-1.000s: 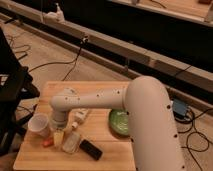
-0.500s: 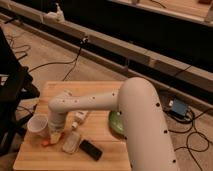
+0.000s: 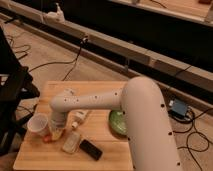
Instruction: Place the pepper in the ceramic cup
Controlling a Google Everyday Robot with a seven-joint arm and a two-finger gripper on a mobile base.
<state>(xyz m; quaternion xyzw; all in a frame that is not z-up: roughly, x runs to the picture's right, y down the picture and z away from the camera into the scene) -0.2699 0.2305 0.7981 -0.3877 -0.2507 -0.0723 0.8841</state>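
The pepper (image 3: 47,139) is a small orange-red piece lying on the wooden table (image 3: 107,156), just below and to the right of the white ceramic cup (image 3: 37,123). The cup stands upright near the table's left edge. My gripper (image 3: 55,131) points down at the end of the white arm (image 3: 90,102), right beside the cup and directly over the right end of the pepper. It hides part of the pepper.
A white bottle (image 3: 80,118) lies on its side right of the gripper. A clear plastic item (image 3: 71,142) and a black slab (image 3: 91,149) lie in front. A green bowl (image 3: 117,123) sits partly behind the arm. A black stand (image 3: 12,95) is at the left.
The arm has moved only slightly, keeping the gripper down at the pepper beside the cup. The objects on the table have not moved.
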